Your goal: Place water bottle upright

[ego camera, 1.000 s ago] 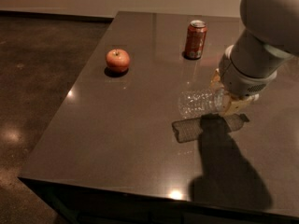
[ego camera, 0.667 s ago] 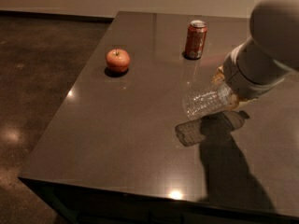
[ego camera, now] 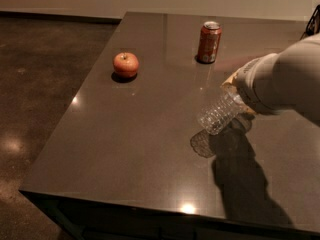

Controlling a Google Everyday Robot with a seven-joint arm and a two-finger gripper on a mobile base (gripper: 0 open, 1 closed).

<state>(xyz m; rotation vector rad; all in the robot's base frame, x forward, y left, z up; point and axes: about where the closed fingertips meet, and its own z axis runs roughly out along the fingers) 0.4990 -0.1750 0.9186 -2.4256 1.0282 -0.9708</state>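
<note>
- Dark polished stone tabletop [ego camera: 125, 149]: carries the soda can and the apple; a floor of similar dark tone lies to its left. There is bare surface below and around the task's thing, enough in my judgement for it to be stood up.
- Pale grey robot arm [ego camera: 285, 84]: a bulky rounded segment that enters from the right edge and reaches over the right half of the tabletop. It hides the upper end of what it carries at its tip.
- Clear ribbed plastic water bottle [ego camera: 217, 115]: in the air over the right-centre of the tabletop, tilted steeply, with its base pointing down and to the left and its neck end lost behind the arm. Its cap is not visible. Its shadow [ego camera: 202, 143] lies apart from it on the surface, so the base is not yet down. Task status: lifted and partly turned, not upright and not placed. What is left, by my estimate, is to finish the rotation, lower the base flat and let go.
- Orange-red soda can [ego camera: 209, 42]: stands upright at the back, well apart from the water bottle. It has no part in the task.
- Red apple [ego camera: 125, 64]: rests at the left of the tabletop, well apart from everything else.
- Tan-tipped pincer [ego camera: 239, 95]: at the arm's end, largely hidden. I judge it clamped on the water bottle's upper end, since nothing else holds the bottle up.
</note>
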